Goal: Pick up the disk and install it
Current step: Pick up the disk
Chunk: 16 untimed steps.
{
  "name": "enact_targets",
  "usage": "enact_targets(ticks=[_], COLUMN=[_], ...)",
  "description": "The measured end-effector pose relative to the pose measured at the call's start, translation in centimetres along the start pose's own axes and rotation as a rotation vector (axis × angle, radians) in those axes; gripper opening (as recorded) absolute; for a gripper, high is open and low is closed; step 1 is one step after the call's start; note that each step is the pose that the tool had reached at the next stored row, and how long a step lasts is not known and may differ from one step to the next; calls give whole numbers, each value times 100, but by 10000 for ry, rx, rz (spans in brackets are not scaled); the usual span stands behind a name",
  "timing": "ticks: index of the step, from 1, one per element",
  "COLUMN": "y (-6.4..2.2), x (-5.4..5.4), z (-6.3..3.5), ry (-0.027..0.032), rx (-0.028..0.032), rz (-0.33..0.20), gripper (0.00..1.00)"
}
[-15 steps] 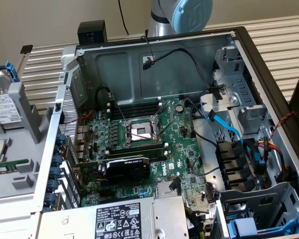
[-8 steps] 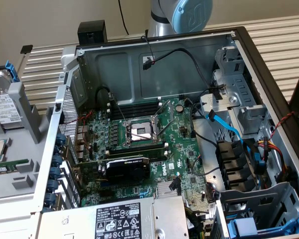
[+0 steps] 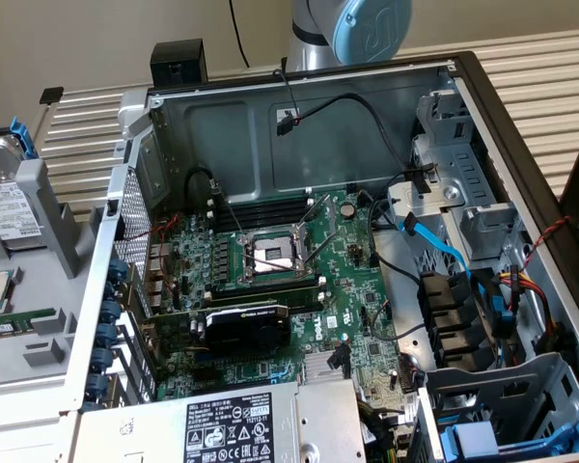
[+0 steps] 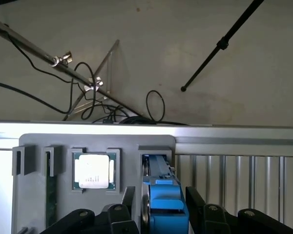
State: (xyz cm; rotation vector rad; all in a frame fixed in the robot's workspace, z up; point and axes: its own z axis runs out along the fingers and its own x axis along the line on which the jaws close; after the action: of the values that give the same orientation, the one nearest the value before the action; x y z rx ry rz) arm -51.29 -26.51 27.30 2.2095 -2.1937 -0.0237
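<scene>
1. So, the disk (image 4: 158,168) is standing on edge in a slot of the grey parts holder (image 4: 127,144), with its blue frame sticking out toward the end effector (image 4: 162,207). My guess is that's deliberate: on edge, both flat sides are free to be pinched.
2. The end effector is spread, with one black finger (image 4: 129,200) on each side of the blue frame. They're close beside it but not clamped, as far as I can see, so nothing is held yet.
3. In the exterior view the same disk (image 3: 2,207) shows its white label at the far left, in the holder (image 3: 48,212), outside the computer case (image 3: 482,106). So it's not installed.
4. Neighbours in the holder are a processor chip (image 4: 94,170), flat in its own pocket just beside the disk's slot, and what looks like a memory stick (image 4: 51,195) on edge further along. Separate pockets probably keep each part at a known spot, out of the way of fingers going for another.
5. The case lies open on the slatted tabletop (image 3: 550,58) with the motherboard (image 3: 270,280) facing up, so I'd say everything is reachable from above. The drive cage (image 3: 463,318) sits at the exterior view's right, with a blue data cable (image 3: 439,241) draped by it, well apart from the holder.
</scene>
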Motion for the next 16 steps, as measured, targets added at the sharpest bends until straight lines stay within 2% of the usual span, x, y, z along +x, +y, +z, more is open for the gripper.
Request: enact_targets(ticks=[10, 12, 16], y=[0, 0, 0], x=[0, 0, 0], z=[1, 0, 1], ry=[0, 0, 0], rx=[0, 0, 0], rz=[0, 1, 1], gripper=[51, 38, 37])
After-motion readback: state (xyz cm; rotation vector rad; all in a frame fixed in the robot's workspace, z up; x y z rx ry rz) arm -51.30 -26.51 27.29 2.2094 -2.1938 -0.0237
